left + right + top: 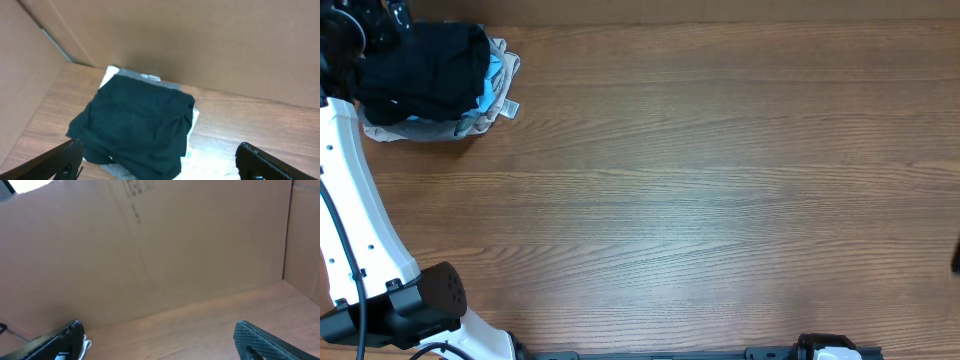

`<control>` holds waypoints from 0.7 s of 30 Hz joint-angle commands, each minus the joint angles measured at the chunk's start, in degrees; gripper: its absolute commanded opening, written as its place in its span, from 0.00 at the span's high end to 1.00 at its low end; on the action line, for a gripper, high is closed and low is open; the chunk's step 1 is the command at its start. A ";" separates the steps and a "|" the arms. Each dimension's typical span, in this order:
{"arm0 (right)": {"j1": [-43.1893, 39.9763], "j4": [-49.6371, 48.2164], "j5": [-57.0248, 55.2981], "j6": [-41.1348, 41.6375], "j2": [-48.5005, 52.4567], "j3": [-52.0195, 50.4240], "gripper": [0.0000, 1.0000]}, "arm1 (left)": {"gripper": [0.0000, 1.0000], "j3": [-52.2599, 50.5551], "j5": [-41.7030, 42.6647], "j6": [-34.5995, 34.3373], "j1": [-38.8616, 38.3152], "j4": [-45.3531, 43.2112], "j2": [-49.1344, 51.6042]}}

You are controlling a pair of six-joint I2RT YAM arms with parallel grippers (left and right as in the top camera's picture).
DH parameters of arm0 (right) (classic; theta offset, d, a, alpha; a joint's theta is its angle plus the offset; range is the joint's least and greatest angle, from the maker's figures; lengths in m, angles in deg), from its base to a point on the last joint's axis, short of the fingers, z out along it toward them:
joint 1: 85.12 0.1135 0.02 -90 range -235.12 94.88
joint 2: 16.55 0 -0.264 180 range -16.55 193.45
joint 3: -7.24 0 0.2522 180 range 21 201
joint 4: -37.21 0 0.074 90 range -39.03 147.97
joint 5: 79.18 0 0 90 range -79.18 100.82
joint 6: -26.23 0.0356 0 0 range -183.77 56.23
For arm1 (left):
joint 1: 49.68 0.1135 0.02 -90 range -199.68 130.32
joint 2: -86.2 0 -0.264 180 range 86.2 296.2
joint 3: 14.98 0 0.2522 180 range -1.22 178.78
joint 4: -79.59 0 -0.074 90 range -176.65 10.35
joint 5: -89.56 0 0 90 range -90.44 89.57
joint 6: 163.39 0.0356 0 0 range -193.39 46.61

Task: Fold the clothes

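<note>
Overhead: the clothes (425,80) lie heaped in the far left corner of the surface (720,200), black shirt (140,125) on top. The left tool (159,152) hangs above them, wide open (the right tool (160,340) likewise, empty). Best pinch one top layer only.

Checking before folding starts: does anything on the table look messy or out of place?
Only the pile of clothes in the far left corner of the table: the black shirt lies rumpled on top, lighter garments poke out beneath it, and a white tag sticks out. No spill or damage shows.
</note>
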 commanded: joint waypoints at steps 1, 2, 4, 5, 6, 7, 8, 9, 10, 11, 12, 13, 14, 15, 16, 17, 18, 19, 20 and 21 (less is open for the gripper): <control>-0.11 -0.02 -0.74 -0.02 0.28 -0.28 0.00 | 0.00 -0.17 0.00 -0.96 -0.07 0.50 0.24; -0.11 0.02 -0.74 -0.02 0.28 -0.31 0.00 | 0.00 -0.17 0.00 -0.96 -0.07 0.50 0.24; -0.11 0.66 -2.56 -0.48 0.31 -0.33 0.00 | 0.00 -0.17 0.00 -0.96 -0.07 0.50 0.24; -0.11 1.62 -3.26 -0.48 0.28 -0.33 0.00 | 0.00 -0.17 -0.02 -0.96 -0.07 0.50 0.24; -0.11 3.58 -4.70 -0.48 0.31 -0.37 0.00 | 0.00 -0.17 0.00 -0.96 -0.07 0.50 0.24; -0.11 4.63 -5.57 -0.48 0.26 -0.61 0.00 | 0.00 -0.17 0.00 -0.96 -0.07 0.50 0.24; -0.11 4.63 -6.36 -1.51 -0.39 -1.38 0.00 | 0.00 -0.17 0.00 -0.96 -0.07 0.50 0.24; -0.11 4.55 -6.38 -1.84 -0.98 -2.29 0.00 | 0.00 -0.17 0.00 -0.96 -0.07 0.50 0.24; -0.09 4.35 -6.38 -1.84 -1.57 -3.13 0.00 | 0.00 -0.17 0.00 -0.96 -0.07 0.50 0.24; -0.11 3.50 -6.38 -1.81 -2.80 -4.98 0.00 | 0.00 -0.17 0.00 -0.96 -0.07 0.50 0.24; -0.11 2.47 -6.38 -1.81 -3.76 -6.58 0.00 | 0.00 -0.17 0.00 -0.96 -0.07 0.50 0.24; -0.11 1.07 -6.36 -1.79 -4.92 -8.46 0.00 | 0.00 -0.17 0.00 -0.96 -0.07 0.50 0.24; -0.11 -2.99 -6.40 -1.81 -7.78 -13.46 0.00 | 0.00 -0.17 0.00 -0.96 -0.07 0.50 0.24; -0.09 -5.64 -6.47 -1.81 -9.66 -16.65 0.00 | 0.00 -0.17 0.00 -0.96 -0.07 0.50 0.24; -0.04 -8.44 -6.91 -1.79 -11.56 -20.15 0.00 | 0.00 -0.17 0.00 -0.96 -0.07 0.50 0.24; 0.07 -13.94 -7.76 -1.84 -15.34 -27.32 0.00 | 0.00 -0.17 0.00 -0.96 -0.07 0.50 0.24; 0.07 -16.81 -7.89 -1.84 -17.46 -31.50 0.00 | 0.00 -0.17 0.00 -0.96 -0.07 0.50 0.24; 0.07 -19.06 -7.87 -1.84 -19.26 -35.04 0.00 | 0.00 -0.17 0.00 -0.96 -0.07 0.50 0.24; 0.07 -21.70 -7.80 -1.79 -21.35 -39.43 0.00 | 0.00 -0.17 0.00 -0.96 -0.07 0.50 0.24; 0.07 -24.22 -7.52 -1.79 -23.45 -43.76 0.00 | 0.00 -0.17 0.00 -0.96 -0.07 0.50 0.24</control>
